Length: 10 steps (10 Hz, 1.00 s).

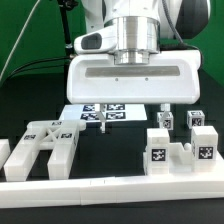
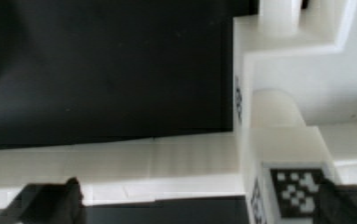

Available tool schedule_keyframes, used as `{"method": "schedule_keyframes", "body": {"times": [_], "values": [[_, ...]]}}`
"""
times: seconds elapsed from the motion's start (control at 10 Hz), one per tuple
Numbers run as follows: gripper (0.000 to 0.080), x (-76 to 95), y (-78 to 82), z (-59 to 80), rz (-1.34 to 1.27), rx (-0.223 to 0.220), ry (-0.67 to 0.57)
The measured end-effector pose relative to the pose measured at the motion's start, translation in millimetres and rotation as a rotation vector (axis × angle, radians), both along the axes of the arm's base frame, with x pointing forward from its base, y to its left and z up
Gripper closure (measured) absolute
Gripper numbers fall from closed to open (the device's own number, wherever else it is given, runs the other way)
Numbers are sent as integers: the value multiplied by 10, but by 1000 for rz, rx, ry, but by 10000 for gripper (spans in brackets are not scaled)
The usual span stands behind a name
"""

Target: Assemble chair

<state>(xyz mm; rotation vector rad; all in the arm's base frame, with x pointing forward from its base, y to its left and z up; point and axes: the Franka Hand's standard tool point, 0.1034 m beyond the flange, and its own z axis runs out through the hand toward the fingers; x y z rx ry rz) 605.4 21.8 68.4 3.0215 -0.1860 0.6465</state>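
Exterior view: gripper fingers spread, pinching nothing, over the marker board, which its body partly hides. Slotted frame at the exterior view's left; notched block and 2 cubes at its right. Wrist view: blurred, we discern 1 tagged white part, cropped.

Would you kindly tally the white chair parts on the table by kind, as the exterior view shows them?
Slotted frame: 1
Notched block: 1
Small cubes: 2
Part cut off at the edge: 1
Total: 5
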Motion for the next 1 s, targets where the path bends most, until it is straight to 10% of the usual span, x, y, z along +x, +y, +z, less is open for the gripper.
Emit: {"method": "schedule_keyframes", "body": {"times": [0.4, 1.0], "values": [[150, -30, 111, -283, 31, -10, 26], [150, -25, 120, -311, 32, -9, 35]]}}
